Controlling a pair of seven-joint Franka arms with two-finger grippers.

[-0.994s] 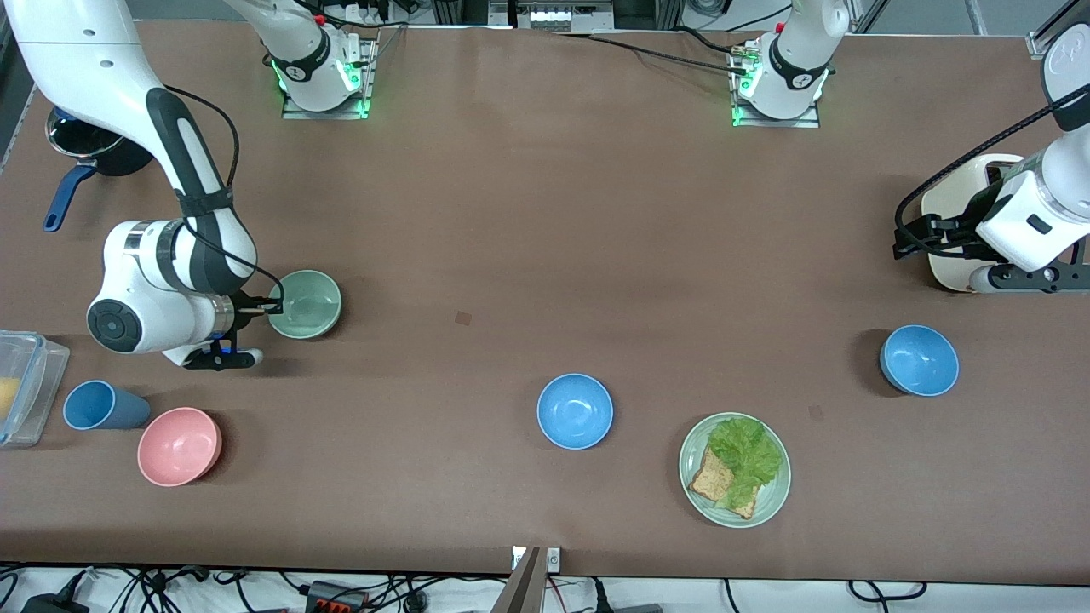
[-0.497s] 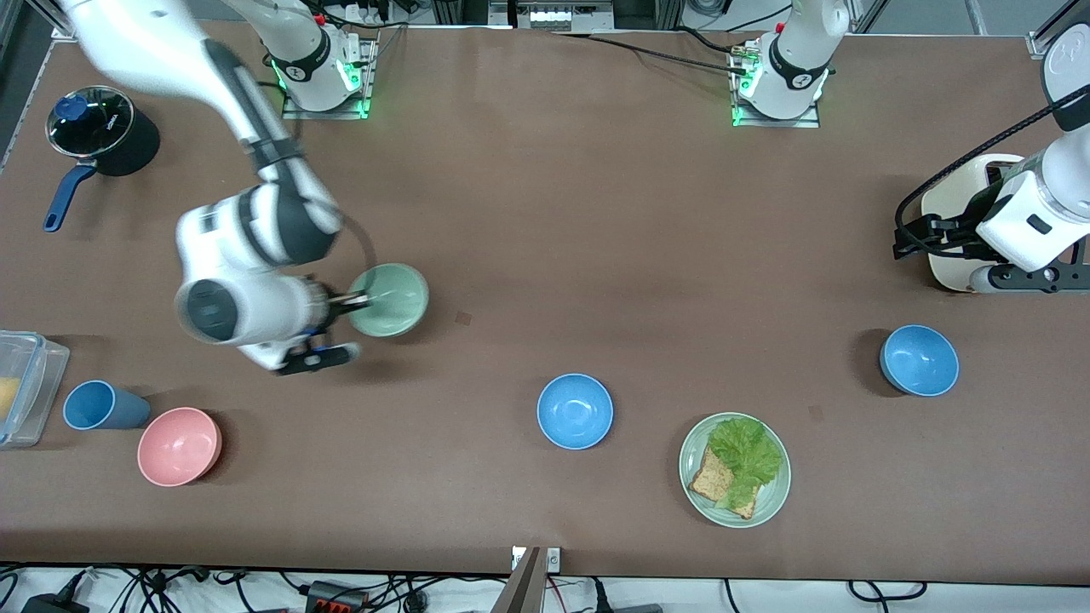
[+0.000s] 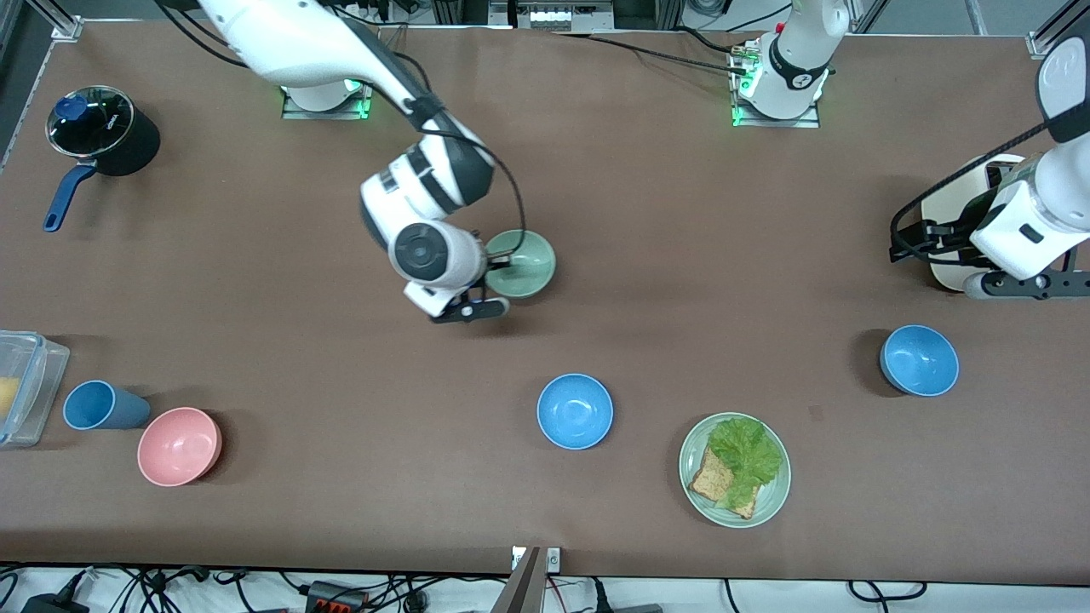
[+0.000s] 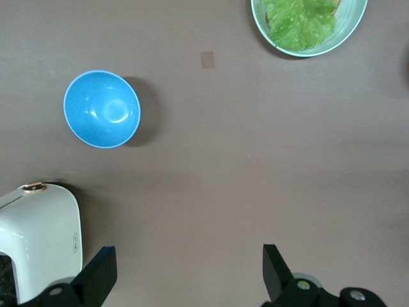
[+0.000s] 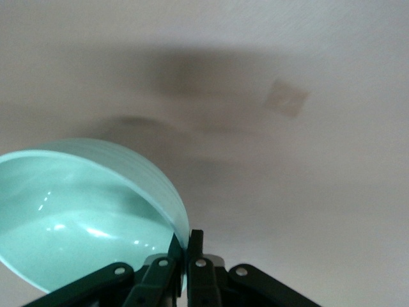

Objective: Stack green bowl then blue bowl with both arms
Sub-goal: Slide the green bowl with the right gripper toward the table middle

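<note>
While the green bowl (image 3: 521, 264) hangs off the worktop (image 3: 647, 255) in the right gripper (image 3: 494, 271), pinched at its rim by the two fingers, nothing has been stacked yet, so I judge the task to be in its first carry. The bowl hangs over the middle of the worktop, at about eleven o'clock from the blue bowl (image 3: 575, 411) that sits at the centre nearer the front camera. In the right wrist view the fingers (image 5: 192, 256) close tight on the thin rim, one inside and one outside, and the bowl tilts slightly.

The left gripper (image 4: 185, 281) waits with its fingers spread wide and holding nothing, over the left arm's end of the worktop beside a white toaster (image 3: 949, 221). A second blue bowl (image 3: 919, 360) lies at roughly seven o'clock from it, plainly visible in the left wrist view (image 4: 101, 109).

Still to do, as I read it: set the green bowl down or into place, then bring a blue bowl to it with the other arm.

The green bowl is small, round and pale mint, matte outside with a soft sheen inside, empty, and the same size as the blue ones. Both blue bowls stand upright and empty.
</note>
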